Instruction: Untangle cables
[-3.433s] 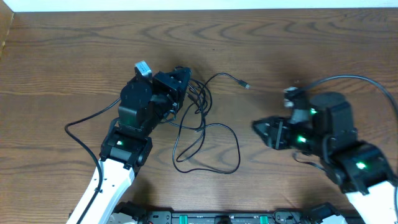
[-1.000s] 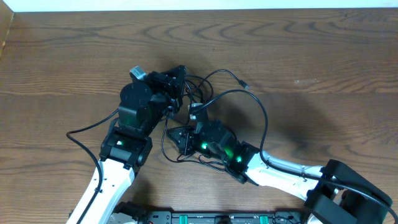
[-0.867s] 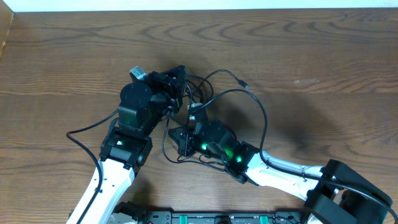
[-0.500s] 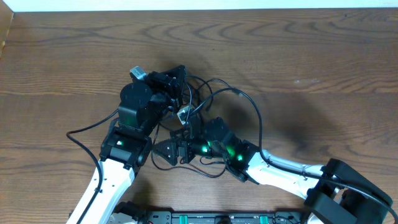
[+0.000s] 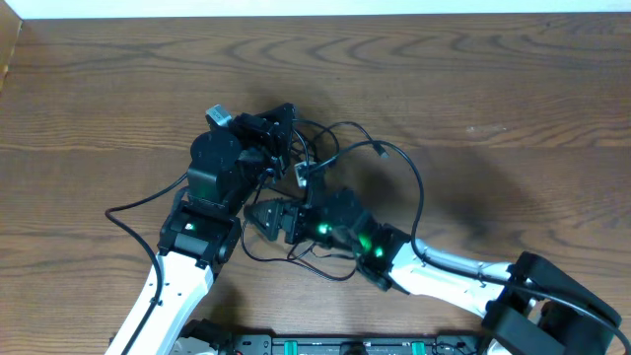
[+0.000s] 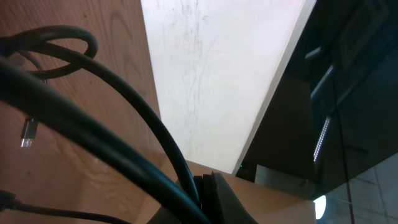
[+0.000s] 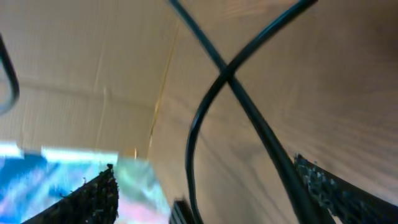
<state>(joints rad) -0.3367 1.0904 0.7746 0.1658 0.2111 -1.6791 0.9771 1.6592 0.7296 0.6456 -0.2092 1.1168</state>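
Overhead, I see the right gripper (image 5: 256, 218) nearest to me with jaws spread and holding nothing, just beyond it the left gripper (image 5: 286, 133) clamped on the black cables (image 5: 340, 125), which lie tangled between both on the table (image 5: 493, 79).

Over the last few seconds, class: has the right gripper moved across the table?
Yes. The right gripper has travelled leftward across the table, from its bare right side to the cables, close below the left gripper.
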